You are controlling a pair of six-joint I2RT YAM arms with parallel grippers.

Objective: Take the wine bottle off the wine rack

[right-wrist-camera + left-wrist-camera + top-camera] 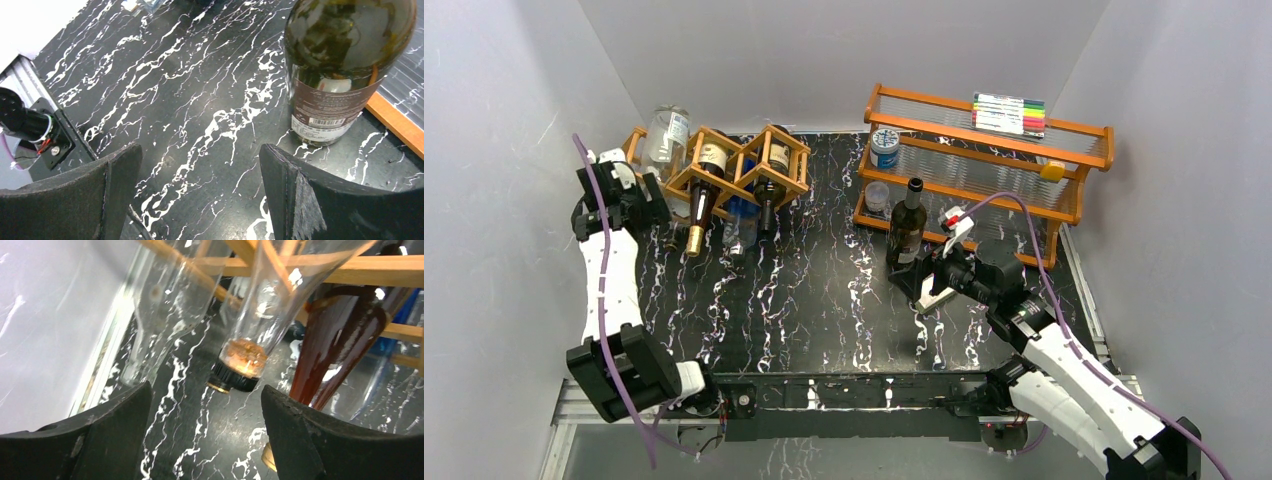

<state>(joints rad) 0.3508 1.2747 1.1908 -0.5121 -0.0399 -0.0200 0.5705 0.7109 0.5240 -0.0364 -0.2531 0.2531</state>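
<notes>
The wooden lattice wine rack stands at the back left and holds several bottles lying neck-down: a clear one, a dark brown one with a gold cap and a dark one. My left gripper is open at the rack's left end. In the left wrist view a clear bottle neck with a black cap lies just beyond the jaws, with the brown bottle to its right under the rack sticks. A dark wine bottle stands upright on the table. My right gripper is open and empty just in front of it; the bottle is beyond my right finger.
A larger orange three-tier shelf stands at the back right with a marker pack on top, a blue-lidded jar and a clear cup. White walls close in on the left, back and right. The table top is black marble.
</notes>
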